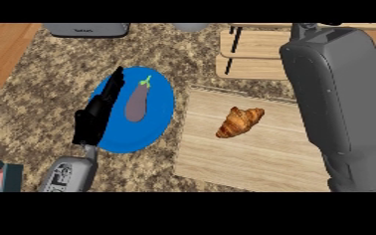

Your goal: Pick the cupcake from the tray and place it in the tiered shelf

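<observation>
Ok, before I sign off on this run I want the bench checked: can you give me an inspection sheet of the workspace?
Surface: speckled stone counter.
Job's things: wooden tray holds a croissant, no cupcake seen; tiered shelf stands behind the tray.
Clutter: blue plate with an eggplant left of the tray; grey appliance and grey round object at the far edge.
Hands: left hand open, fingers straight, over the plate's left side; right forearm crosses the tray's right side, its hand out of view.
Cables: nothing seen.
Surroundings: wooden floor at upper left.
</observation>
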